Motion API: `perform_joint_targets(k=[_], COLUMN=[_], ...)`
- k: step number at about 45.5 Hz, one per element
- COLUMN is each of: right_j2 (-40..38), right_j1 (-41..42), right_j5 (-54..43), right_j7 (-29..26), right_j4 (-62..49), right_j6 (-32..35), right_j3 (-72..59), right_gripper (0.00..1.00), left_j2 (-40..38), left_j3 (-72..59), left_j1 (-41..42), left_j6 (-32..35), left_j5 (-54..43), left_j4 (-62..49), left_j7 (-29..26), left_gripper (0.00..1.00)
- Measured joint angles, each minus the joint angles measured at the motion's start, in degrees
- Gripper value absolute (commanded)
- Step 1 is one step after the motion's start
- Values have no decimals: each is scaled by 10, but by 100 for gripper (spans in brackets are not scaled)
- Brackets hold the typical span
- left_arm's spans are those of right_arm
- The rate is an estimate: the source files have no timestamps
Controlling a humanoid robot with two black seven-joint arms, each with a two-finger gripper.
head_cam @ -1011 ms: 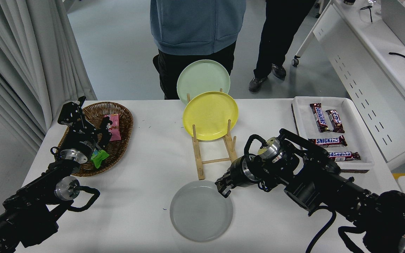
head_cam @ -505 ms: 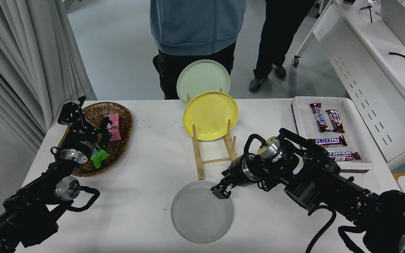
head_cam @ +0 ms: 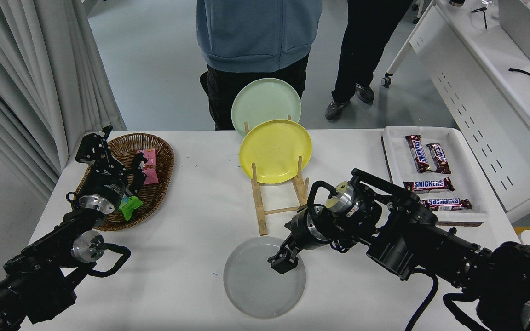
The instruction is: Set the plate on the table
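The light-grey plate [head_cam: 253, 285] lies flat on the white table [head_cam: 191, 220], near its front edge and just in front of the wooden rack. My right gripper [head_cam: 284, 264] hangs over the right part of the plate, pointing down and to the left. I cannot see whether it touches the plate or how it is set. My left arm is parked at the lower left, with its gripper [head_cam: 137, 172] open over the wicker basket.
A wooden rack [head_cam: 279, 202] behind the grey plate holds a yellow plate [head_cam: 275, 151] and a pale green plate [head_cam: 266, 103]. A wicker basket [head_cam: 157, 184] with snack packets stands at the left. A white tray [head_cam: 463, 161] of chocolate bars stands at the right. Two people stand at the far side.
My right gripper has moved from the plate's far right rim to the left and towards me, over the plate's inside. The plate has hardly moved. The left arm has not moved.
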Motion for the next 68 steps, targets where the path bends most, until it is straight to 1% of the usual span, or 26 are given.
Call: perform_joint_targets(k=[5, 16, 23, 29, 38, 44, 52, 56, 64, 68], right_j2=[0, -3, -17, -33, -48, -53, -57, -62, -78, -86], right_j1=[9, 32, 51, 73, 99, 109, 119, 123, 130, 131], right_j5=[-1, -3, -17, -60, -162, -212, -246, -255, -265, -268], right_j7=[0, -1, 0, 2, 17, 31, 66, 99, 185, 214], right_j4=[11, 22, 23, 15, -21, -38, -64, -75, -92, -103], right_j6=[41, 198, 277, 325, 402, 438, 461, 467, 474, 478], right_j3=[-15, -44, -44, -39, 7, 45, 79, 89, 111, 126], right_gripper=[99, 99, 99, 99, 99, 99, 99, 99, 99, 99], left_j2=[0, 0, 0, 0, 0, 0, 0, 0, 0, 0], left_j3=[0, 0, 0, 0, 0, 0, 0, 0, 0, 0], left_j1=[0, 0, 0, 0, 0, 0, 0, 0, 0, 0], left_j6=[0, 0, 0, 0, 0, 0, 0, 0, 0, 0], left_j5=[0, 0, 0, 0, 0, 0, 0, 0, 0, 0], left_j4=[0, 0, 0, 0, 0, 0, 0, 0, 0, 0], left_j7=[0, 0, 0, 0, 0, 0, 0, 0, 0, 0], left_gripper=[100, 100, 100, 100, 100, 100, 100, 100, 100, 100])
